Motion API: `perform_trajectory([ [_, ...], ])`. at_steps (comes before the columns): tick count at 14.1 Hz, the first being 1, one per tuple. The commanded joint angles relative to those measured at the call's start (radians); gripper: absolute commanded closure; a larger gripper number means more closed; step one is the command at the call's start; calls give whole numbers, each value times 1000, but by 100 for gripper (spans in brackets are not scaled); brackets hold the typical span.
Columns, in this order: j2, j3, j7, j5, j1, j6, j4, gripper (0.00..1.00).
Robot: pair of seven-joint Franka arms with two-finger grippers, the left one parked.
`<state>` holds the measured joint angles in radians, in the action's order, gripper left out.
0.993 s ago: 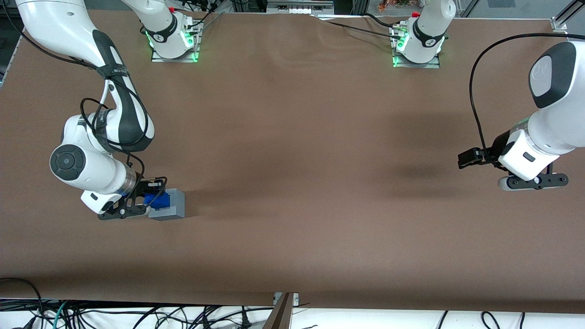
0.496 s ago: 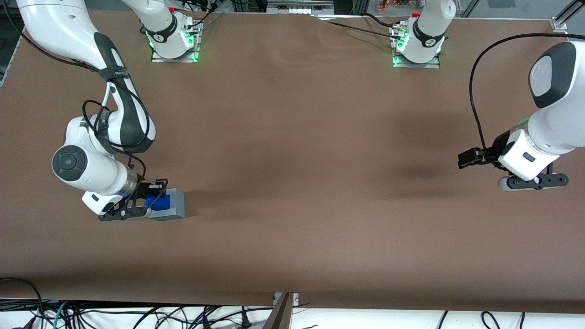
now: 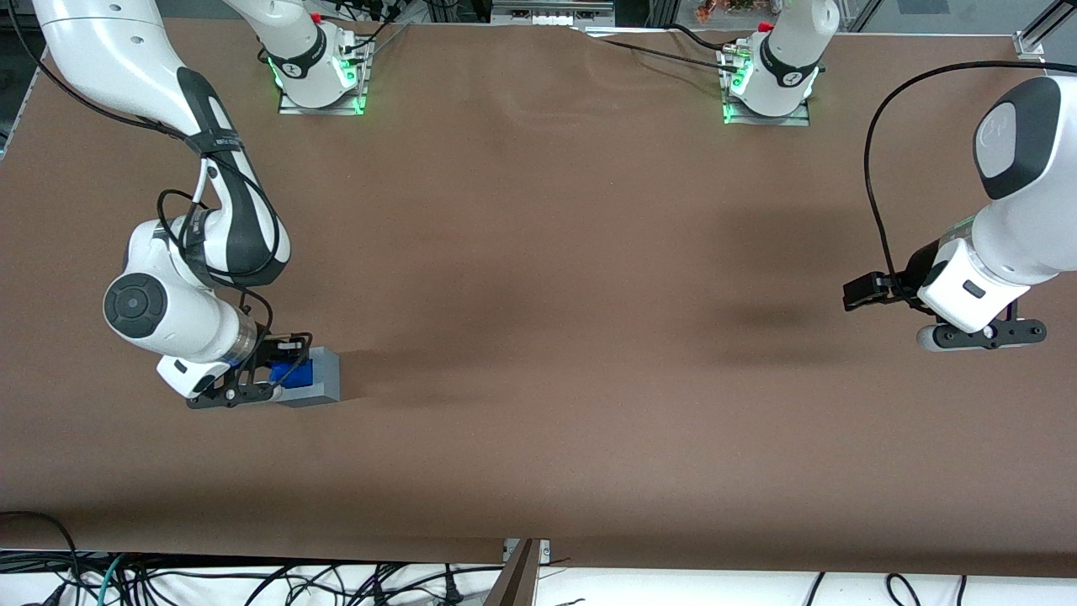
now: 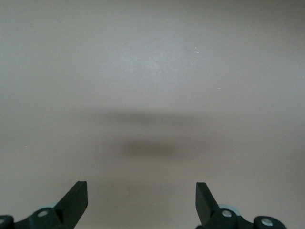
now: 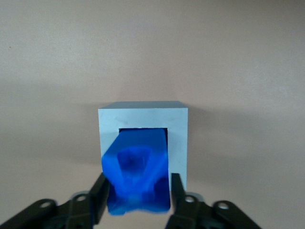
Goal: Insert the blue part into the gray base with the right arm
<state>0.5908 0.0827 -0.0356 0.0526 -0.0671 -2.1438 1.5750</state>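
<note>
Most of the insertion looks done: the gripper [image 5: 137, 198] is opening its jaws around the blue part [image 5: 137, 171], partly entered into the gray base's [image 5: 143, 120] recess on the tabletop [image 3: 589, 337], full seating and release remaining.

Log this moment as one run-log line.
phase: insertion | gripper: opening around blue part, over gray base | blue part: tip in recess, not seated

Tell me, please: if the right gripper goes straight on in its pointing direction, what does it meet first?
Probably the gray base. The gripper, opening around the blue part, points into its recess; the part would likely touch inside before the fingers reach the rim.
</note>
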Motion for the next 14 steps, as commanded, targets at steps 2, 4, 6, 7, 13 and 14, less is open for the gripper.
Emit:
perform_trajectory([
  [2, -14, 8, -1, -11, 6, 12, -7, 1],
  [4, -67, 8, 2, -14, 4, 59, -1, 1],
  [6, -152, 6, 2, -13, 4, 168, -3, 1],
  [7, -204, 5, -3, -13, 6, 203, -1, 1],
  [13, -357, 0, 6, -22, 12, 225, 60, 1],
  [14, -388, -1, 6, -23, 12, 246, 71, 1],
])
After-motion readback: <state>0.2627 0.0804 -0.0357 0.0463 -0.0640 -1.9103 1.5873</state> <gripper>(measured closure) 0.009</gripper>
